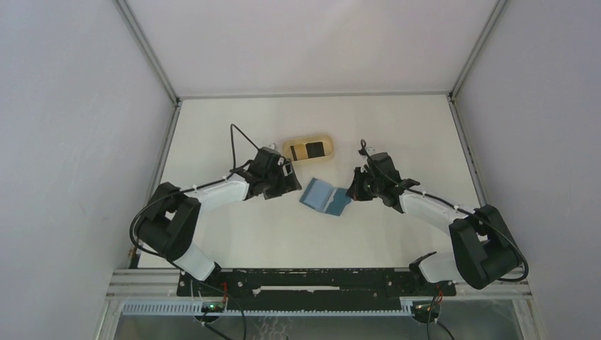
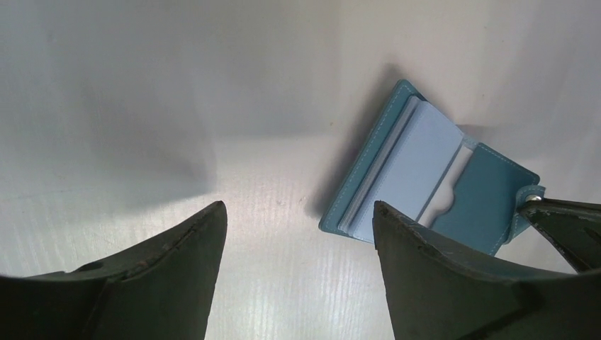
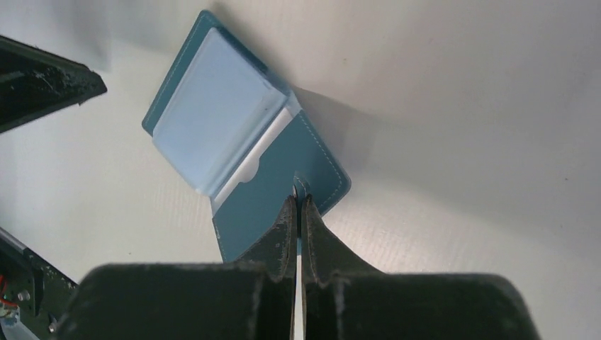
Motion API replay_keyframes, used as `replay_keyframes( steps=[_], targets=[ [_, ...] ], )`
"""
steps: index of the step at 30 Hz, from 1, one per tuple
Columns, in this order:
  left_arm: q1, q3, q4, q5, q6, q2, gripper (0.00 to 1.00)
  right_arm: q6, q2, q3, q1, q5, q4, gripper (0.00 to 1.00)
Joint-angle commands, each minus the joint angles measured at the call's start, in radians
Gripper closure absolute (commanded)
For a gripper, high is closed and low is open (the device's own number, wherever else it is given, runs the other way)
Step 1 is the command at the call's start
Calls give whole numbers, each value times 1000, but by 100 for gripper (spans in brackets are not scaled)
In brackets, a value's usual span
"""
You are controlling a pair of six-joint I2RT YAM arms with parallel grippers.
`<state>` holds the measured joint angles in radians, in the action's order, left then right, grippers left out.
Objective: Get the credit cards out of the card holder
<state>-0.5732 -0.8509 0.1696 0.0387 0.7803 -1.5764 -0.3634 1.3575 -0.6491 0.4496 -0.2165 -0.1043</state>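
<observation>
On the white tabletop (image 1: 283, 234) lies the open card holder (image 1: 324, 196); right jaws are clamped on its tab (image 3: 301, 185), left jaws stand apart beside it.

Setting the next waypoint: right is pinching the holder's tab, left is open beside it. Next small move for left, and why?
Probably ease the left gripper toward the card holder and close on the edge of the pale card. The holder lies open, the right gripper is shut on its tab, and left's jaws are open and empty beside it.
</observation>
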Motion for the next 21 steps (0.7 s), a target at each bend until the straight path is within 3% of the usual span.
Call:
replay_keyframes(
  steps=[1, 21],
  targets=[
    [-7, -66, -30, 36, 13, -21, 21, -35, -3, -11, -33, 37, 13, 100],
    [-19, -66, -214, 281, 5, -98, 21, -62, 144, -56, -133, -106, 54, 100]
  ],
)
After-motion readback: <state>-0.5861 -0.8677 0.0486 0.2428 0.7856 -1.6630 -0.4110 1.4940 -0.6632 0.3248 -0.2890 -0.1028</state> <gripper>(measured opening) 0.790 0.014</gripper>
